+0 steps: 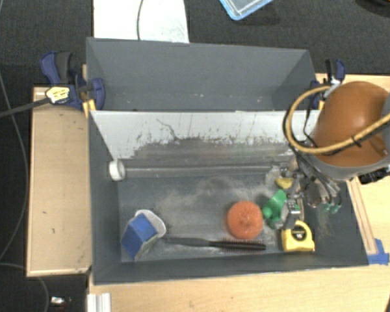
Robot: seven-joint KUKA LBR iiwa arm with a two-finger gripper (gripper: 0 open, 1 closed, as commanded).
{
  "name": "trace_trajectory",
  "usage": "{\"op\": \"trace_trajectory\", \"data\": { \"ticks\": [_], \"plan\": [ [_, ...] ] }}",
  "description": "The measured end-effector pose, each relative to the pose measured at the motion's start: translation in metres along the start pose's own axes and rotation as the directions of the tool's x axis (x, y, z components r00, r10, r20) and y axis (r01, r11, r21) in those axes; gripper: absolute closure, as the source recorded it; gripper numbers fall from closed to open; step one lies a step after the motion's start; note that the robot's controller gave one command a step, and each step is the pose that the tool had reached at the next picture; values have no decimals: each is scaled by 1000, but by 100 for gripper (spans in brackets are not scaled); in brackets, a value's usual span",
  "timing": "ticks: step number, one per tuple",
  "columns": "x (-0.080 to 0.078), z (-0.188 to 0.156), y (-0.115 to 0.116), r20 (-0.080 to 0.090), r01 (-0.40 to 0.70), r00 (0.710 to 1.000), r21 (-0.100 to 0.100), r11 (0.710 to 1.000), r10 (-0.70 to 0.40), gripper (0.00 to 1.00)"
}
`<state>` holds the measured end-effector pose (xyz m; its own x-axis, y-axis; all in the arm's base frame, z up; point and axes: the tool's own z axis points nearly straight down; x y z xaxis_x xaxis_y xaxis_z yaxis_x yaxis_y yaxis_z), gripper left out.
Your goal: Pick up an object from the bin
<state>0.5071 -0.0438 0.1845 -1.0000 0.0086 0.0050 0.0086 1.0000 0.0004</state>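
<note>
My gripper (296, 197) hangs low in the bin's right part, beneath the orange dome. A small green thing (272, 208) lies just to its left, touching or nearly touching it. A yellow tape measure (298, 237) rests right below the gripper, near the front wall. An orange ball (245, 218) sits left of the green thing. A small yellow piece (283, 182) shows at the gripper's upper left.
A thin black tool (211, 242) lies along the front, under the ball. A blue and white thing (142, 231) sits in the front left corner. A clear tube (182, 169) with a white cap runs along the back wall.
</note>
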Motion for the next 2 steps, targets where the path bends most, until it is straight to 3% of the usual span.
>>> {"op": "trace_trajectory", "data": {
  "ticks": [1, 2],
  "plan": [
    [-2, -3, 0, 8, 2, 1000, 1, 1000, -2, 0],
    [1, 39, 2, 11, 318, 948, 4, 948, -318, 0]
  ]
}}
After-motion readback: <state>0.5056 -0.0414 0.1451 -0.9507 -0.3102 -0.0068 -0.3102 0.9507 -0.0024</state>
